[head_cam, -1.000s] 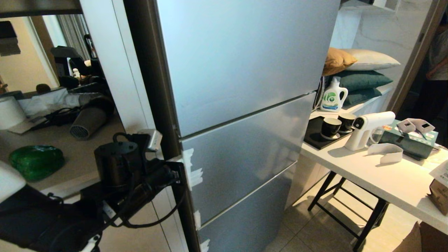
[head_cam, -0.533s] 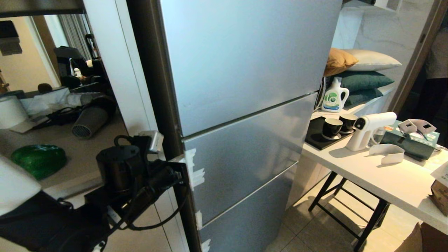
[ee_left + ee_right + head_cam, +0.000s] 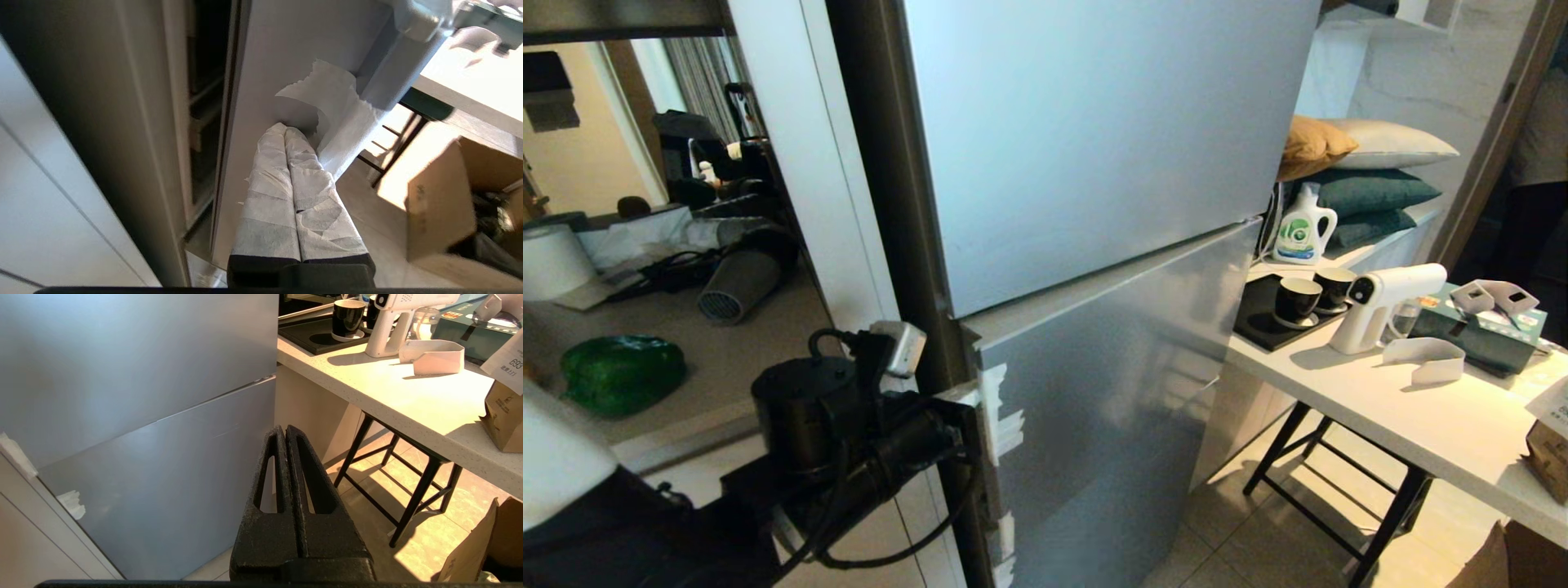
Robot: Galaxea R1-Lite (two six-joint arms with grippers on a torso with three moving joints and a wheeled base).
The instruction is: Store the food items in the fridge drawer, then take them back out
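The green bell pepper (image 3: 621, 371) lies on the counter to the left of the silver-grey fridge. Neither the potato nor the fridge drawer is in view. The fridge's middle door (image 3: 1111, 392) stands ajar, and the left wrist view shows a dark gap (image 3: 204, 122) beside its edge. My left gripper (image 3: 284, 128) is shut, its white-taped fingers lying along the door's side edge (image 3: 980, 408) with the tips at a flap of white tape (image 3: 335, 106). My right gripper (image 3: 284, 430) is shut on nothing and hangs low in front of the fridge, out of the head view.
A white table (image 3: 1421, 416) on black legs stands right of the fridge, with cups (image 3: 1294, 298), a white spray gun (image 3: 1380, 302) and a green box (image 3: 1486, 327). A cardboard box (image 3: 441, 204) sits on the floor. A hair dryer (image 3: 739, 282) lies on the left counter.
The middle fridge door has swung outward from flush to ajar and now covers the door below. My left arm has moved right and down with the door's edge.
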